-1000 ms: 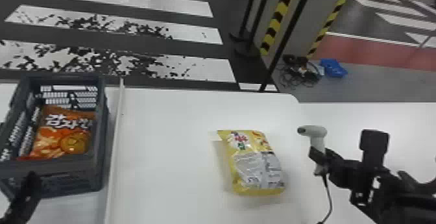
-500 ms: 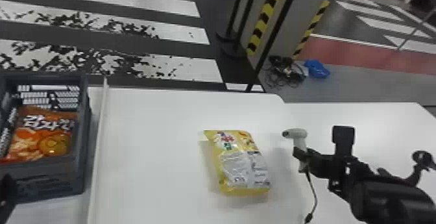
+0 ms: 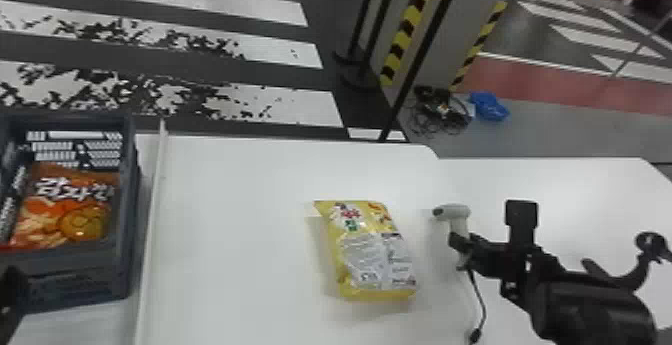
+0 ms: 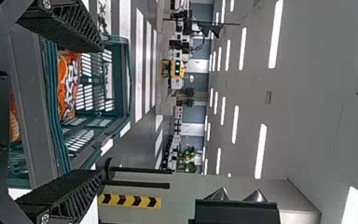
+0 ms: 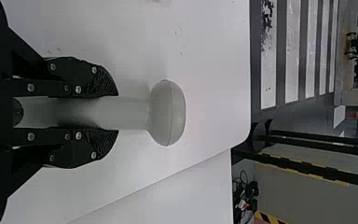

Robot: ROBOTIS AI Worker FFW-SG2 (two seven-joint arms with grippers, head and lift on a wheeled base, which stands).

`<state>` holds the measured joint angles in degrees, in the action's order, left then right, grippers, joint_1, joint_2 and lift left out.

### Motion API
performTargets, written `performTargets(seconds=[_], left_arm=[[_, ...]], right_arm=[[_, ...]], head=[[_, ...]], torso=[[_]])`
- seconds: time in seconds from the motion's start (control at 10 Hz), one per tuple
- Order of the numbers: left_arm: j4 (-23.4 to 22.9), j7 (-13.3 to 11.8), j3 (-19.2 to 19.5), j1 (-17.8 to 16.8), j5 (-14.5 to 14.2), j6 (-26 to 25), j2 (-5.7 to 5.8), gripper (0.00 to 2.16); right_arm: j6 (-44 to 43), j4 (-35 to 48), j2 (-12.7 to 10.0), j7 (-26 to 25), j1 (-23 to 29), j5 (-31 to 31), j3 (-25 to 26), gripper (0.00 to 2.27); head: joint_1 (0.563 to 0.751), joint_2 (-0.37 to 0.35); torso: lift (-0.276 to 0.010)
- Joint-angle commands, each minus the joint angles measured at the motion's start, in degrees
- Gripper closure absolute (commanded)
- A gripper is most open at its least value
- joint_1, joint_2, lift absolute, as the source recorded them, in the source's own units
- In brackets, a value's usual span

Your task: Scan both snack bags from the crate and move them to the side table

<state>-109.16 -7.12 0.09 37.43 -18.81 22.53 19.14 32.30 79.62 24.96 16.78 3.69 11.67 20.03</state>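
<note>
In the head view my right gripper (image 3: 462, 246) holds the pale scanner (image 3: 452, 214) upright above the table, right of the yellow snack bag (image 3: 372, 249), which lies on the white tabletop. Seen from the right wrist, my right gripper (image 5: 114, 113) has its fingers closed around the handle of the scanner (image 5: 167, 113). The orange snack bag (image 3: 70, 209) rests inside the dark crate (image 3: 132, 209) at the left. Part of my left gripper (image 3: 12, 289) is by the crate's near side. In the left wrist view my left gripper (image 4: 100, 109) stands wide open, the orange bag (image 4: 68, 84) beyond it in the crate (image 4: 121, 88).
A raised white strip (image 3: 152, 219) runs along the table beside the crate's right side. The scanner's cable (image 3: 481, 304) hangs down near the right arm. Beyond the table's far edge stand dark poles and a striped pillar (image 3: 407, 34).
The head view has swung to the right, so crate, yellow bag and scanner all appear farther left. The scanner is still in my right gripper, and the yellow bag lies on the table as before.
</note>
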Motion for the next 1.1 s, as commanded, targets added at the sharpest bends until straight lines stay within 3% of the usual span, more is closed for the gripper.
performTargets(seconds=[0.0,0.3,0.6,0.7,1.0], left_arm=[[0.0,0.0,0.0,-0.1,0.0,0.0,0.02,0.07],[-0.1,0.0,0.0,0.0,0.0,0.0,0.11,0.07],[-0.3,-0.1,0.0,0.1,0.0,0.2,0.11,0.07],[-0.4,0.0,0.0,0.1,0.0,0.0,0.11,0.07],[-0.4,0.0,0.0,0.3,0.0,0.2,0.11,0.07]], right_arm=[[-0.3,-0.8,0.0,0.0,-0.2,-0.2,-0.3,2.22],[-0.7,-1.4,0.1,-0.1,-0.4,-0.2,-0.8,2.21],[-1.7,-2.1,0.0,-0.3,-0.3,-0.1,-1.2,2.01],[-2.5,-2.2,-0.1,-0.3,-0.2,0.1,-1.4,1.83],[-3.3,-2.1,-0.3,-0.7,0.2,0.5,-1.3,0.56]], head=[[0.695,-0.350],[0.695,-0.350],[0.695,-0.350],[0.695,-0.350],[0.695,-0.350]], torso=[[-0.099],[-0.099],[-0.099],[-0.099],[-0.099]])
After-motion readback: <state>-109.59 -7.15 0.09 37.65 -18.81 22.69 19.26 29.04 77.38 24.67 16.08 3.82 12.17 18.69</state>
